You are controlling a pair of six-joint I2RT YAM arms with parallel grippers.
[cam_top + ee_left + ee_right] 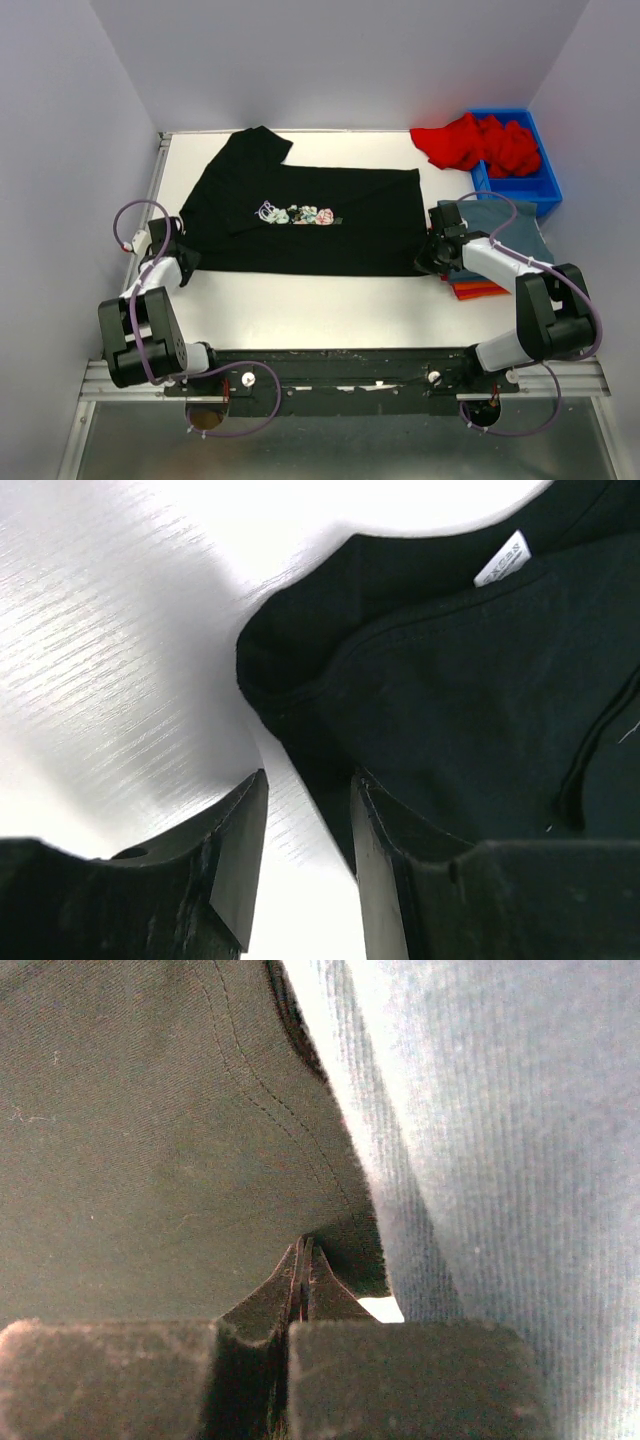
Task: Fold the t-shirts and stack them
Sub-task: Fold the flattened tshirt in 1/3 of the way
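Closely, pale walls (60,130) enclose table (320,300) bearing black t-shirt (335,245).

Left arm (140,325), right arm (530,310): black joints are joined by white shells; purple cables (141,203) are looped alongside. Left gripper (308,790): black wedge fingers (235,860), seemingly scuffed.

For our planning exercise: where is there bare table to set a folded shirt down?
Free: the table strip between the near hem of the black t-shirt and the arm rail; a smaller back patch between its sleeve and the red shirt. Crowded: the right side, with slate-blue stack, blue bin and right tool.
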